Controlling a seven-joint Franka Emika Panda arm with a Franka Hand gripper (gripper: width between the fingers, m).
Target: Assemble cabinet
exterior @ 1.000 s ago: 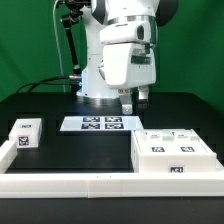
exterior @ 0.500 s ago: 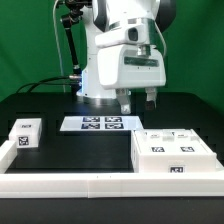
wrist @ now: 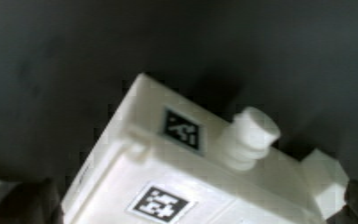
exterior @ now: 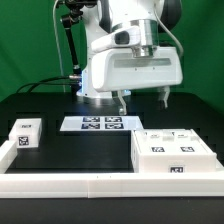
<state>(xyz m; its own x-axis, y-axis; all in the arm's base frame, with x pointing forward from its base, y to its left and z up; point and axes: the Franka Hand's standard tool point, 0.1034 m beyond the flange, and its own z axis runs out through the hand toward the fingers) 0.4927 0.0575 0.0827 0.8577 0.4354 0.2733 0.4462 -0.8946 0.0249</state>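
The gripper (exterior: 142, 100) hangs above the black table (exterior: 50, 108) in the exterior view, its two fingers (exterior: 120, 101) spread wide with nothing between them. It grips nothing. Below it and nearer the camera, a little to the exterior view's right, lies the large cabinet block (exterior: 175, 152), white and flat on the table, with tags on its top and front. It is well clear of the fingertips. The marker board (exterior: 100, 123) lies just under the gripper, reaching off to the exterior view's left. The small cabinet box (exterior: 24, 134) sits well away from the gripper on that same side. A long white border rail (exterior: 100, 185) runs along the near edge, beyond the block from the gripper.

From the wrist view the gripper looks down on the cabinet block (wrist: 140, 150) — a white corner against dark table, two square tags (wrist: 183, 130) on it and a short round peg (wrist: 250, 128) standing beside the upper tag. The picture is blurred.
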